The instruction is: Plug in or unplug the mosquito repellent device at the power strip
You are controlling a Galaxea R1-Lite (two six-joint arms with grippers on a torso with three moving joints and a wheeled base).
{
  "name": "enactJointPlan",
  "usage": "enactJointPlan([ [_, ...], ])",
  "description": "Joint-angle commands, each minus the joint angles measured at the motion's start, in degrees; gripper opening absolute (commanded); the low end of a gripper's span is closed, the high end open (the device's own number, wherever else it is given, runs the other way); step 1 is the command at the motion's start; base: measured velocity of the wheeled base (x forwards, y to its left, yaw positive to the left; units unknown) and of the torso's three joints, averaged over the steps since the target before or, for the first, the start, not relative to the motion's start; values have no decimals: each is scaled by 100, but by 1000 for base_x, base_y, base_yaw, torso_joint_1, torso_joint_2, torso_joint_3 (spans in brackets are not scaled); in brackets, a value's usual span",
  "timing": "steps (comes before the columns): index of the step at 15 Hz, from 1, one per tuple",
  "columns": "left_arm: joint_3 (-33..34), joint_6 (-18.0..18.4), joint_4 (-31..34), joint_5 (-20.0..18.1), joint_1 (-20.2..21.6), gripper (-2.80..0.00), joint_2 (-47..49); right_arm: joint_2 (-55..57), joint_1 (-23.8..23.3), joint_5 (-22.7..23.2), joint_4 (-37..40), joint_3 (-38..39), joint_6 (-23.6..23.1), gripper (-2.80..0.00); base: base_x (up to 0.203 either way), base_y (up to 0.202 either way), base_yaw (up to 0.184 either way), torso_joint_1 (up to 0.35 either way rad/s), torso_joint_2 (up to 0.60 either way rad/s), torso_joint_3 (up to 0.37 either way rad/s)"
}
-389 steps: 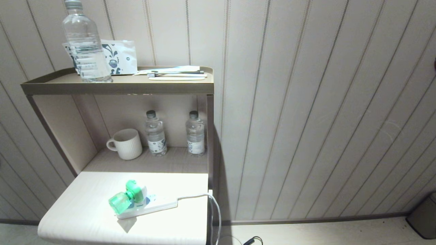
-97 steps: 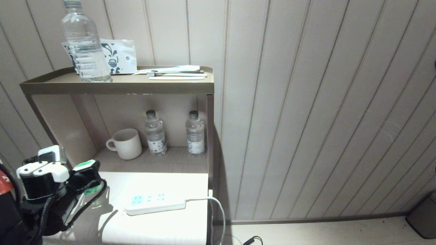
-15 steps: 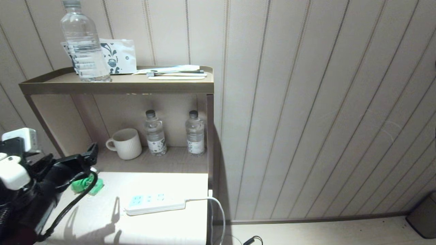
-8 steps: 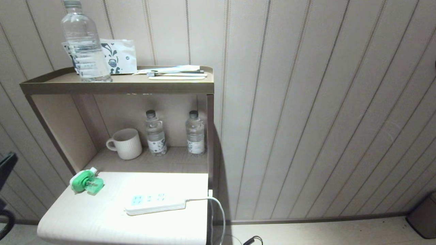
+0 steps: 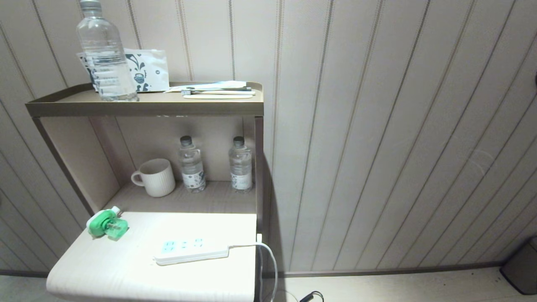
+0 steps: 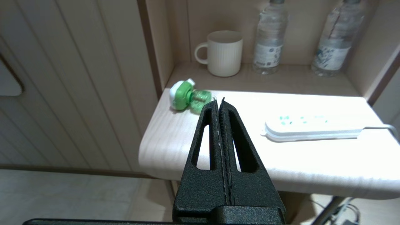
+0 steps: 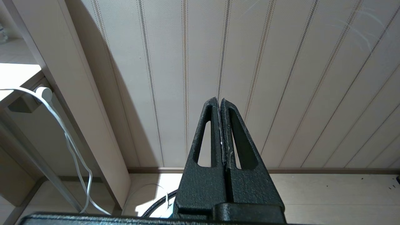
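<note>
Left hand [image 6: 219, 104]: pulled back from the bench [image 5: 126, 277] and out of the head view, where a second ago it still stood over the left corner. Its fingers are now pressed fully together and hold nothing; they were wide a second ago.
Mosquito repellent device [image 5: 105, 224]: lies on its side at the back left corner of the bench, near the edge, with the green round top toward the left. It is well apart from the power strip and no hand touches it. Earlier it stood plugged into the strip.
Mug [image 5: 155, 177]: on the lower shelf behind the bench, beside two small bottles, not involved.
Power strip [image 5: 191, 251]: lies across the middle of the bench with its cord going off the right edge. All its sockets are free.
Right hand [image 7: 220, 107]: parked at the right side, facing the wall panels, fingers shut together and empty.
Meaning for the task: the device is unplugged and put down, and the arm has retreated, so I judge the unplugging as finished.
</note>
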Motion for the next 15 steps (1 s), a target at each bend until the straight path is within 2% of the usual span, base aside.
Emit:
enactJointPlan([
  [1, 510, 215, -22, -10, 70, -280, -990, 7, 2, -3, 0, 0, 2, -280, 0, 0, 0, 0, 0, 0],
  [2, 826, 331, -77, -90, 85, -280, -1155, 7, 2, -2, 0, 0, 3, -280, 0, 0, 0, 0, 0, 0],
  [5, 904, 189, -206, -796, 98, -280, -1166, 7, 2, -3, 0, 0, 9, -280, 0, 0, 0, 0, 0, 0],
  [8, 904, 161, -223, -771, 97, -280, -1157, 7, 2, -3, 0, 0, 10, -280, 0, 0, 0, 0, 0, 0],
  [11, 904, -164, -225, -656, 97, -280, -1157, 7, 2, -3, 0, 0, 2, -280, 0, 0, 0, 0, 0, 0],
  [15, 904, -173, -217, -639, 97, -280, -1157, 7, 2, -3, 0, 0, 2, -280, 0, 0, 0, 0, 0, 0],
])
